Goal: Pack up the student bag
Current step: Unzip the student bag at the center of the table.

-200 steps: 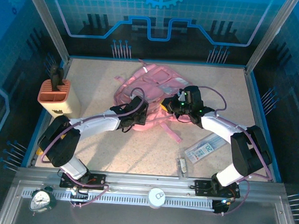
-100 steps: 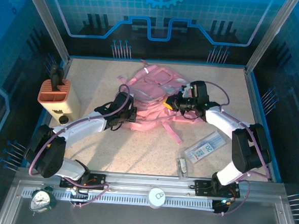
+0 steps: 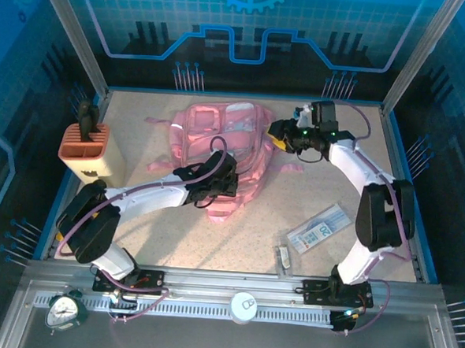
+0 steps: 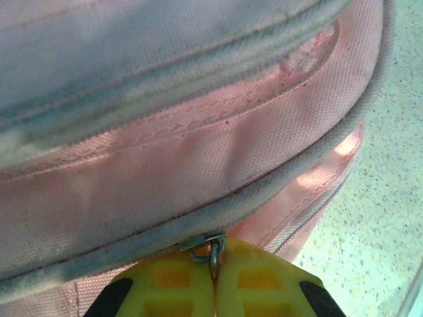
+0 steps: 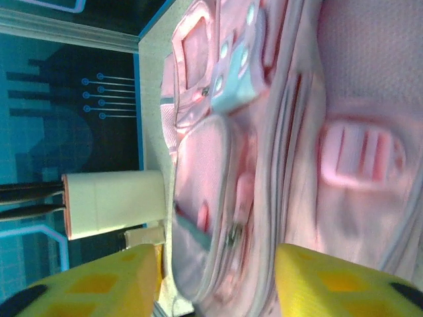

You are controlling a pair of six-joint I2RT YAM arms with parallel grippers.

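One change: right end effector (image 3: 279,139) opened beside student bag (image 3: 207,129).

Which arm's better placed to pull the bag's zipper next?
Left, probably. The left end effector is shut on the zipper pull of the student bag; the right end effector is open beside it, empty.

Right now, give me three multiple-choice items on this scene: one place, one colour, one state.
1. Pen holder stands at the table's: A left edge; B right edge; C centre.
2. Bag is: A blue; B pink; C green.
3. Left gripper is: A open above the table; B shut on the zipper pull; C shut on a ruler.
Answers: 1 A, it stands by the left rail. 2 B, its fabric is pink all over. 3 B, the yellow fingers meet on the metal pull in the left wrist view.
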